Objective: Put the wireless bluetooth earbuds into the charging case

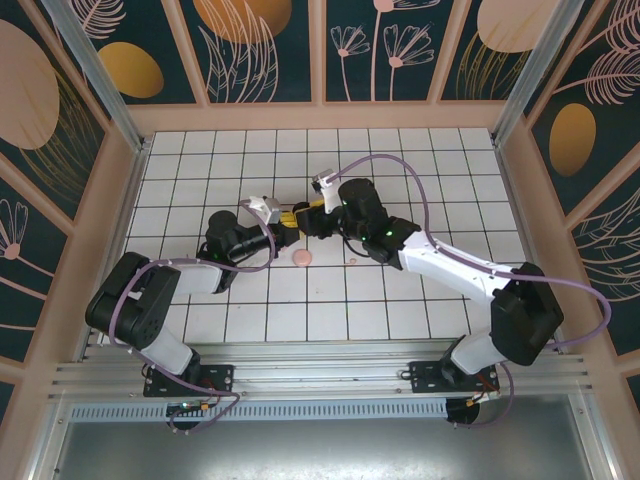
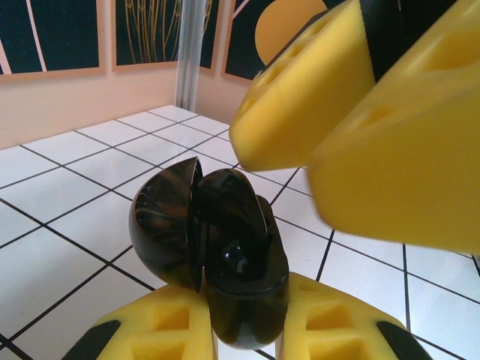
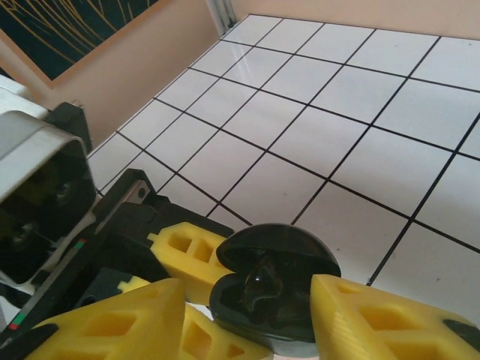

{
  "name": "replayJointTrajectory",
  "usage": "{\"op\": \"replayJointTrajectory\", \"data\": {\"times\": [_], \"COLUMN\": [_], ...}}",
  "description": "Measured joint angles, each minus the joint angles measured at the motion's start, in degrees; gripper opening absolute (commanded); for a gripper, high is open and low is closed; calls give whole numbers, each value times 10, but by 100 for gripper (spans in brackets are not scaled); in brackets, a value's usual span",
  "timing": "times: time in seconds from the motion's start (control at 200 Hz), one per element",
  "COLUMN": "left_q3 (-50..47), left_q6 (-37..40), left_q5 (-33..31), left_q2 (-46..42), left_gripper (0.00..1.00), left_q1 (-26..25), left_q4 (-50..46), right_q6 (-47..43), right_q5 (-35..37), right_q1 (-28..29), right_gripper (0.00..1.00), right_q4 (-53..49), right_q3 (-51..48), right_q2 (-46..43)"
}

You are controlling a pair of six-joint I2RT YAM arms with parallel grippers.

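A black charging case (image 2: 225,247) stands open well above the tiled floor, its lid (image 2: 161,225) swung to the left. My left gripper (image 2: 247,319) is shut on the case's lower half, one yellow finger on each side. A glossy black earbud (image 3: 259,285) sits inside the case's well. My right gripper (image 3: 247,289) hangs right over the case with its jaws apart and nothing between its fingers; its yellow fingers (image 2: 360,97) loom at the upper right of the left wrist view. Both grippers meet near the middle of the table, left gripper (image 1: 285,220) and right gripper (image 1: 312,215).
A round pink case (image 1: 301,257) lies on the white tiles just in front of the grippers. A tiny pale speck (image 1: 350,263) lies to its right. Patterned walls (image 1: 320,50) enclose the table on three sides.
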Motion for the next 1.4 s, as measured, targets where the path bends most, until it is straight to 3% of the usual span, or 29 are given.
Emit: {"op": "replayJointTrajectory", "data": {"times": [0.28, 0.576, 0.806, 1.401], "left_q3": [0, 0, 0, 0], "left_q6": [22, 30, 30, 30], "left_q5": [4, 10, 14, 14], "left_q2": [-5, -6, -6, -6], "left_gripper": [12, 12, 12, 12], "left_q1": [0, 0, 0, 0], "left_q4": [0, 0, 0, -5], "right_q6": [36, 99, 121, 125], "right_q5": [-73, -172, -203, -237], "right_q1": [-25, -77, -84, -79], "right_gripper": [51, 35, 28, 28], "right_q4": [-2, -6, -19, -23], "right_q3": [0, 0, 0, 27], "right_q2": [-39, -46, -46, 20]}}
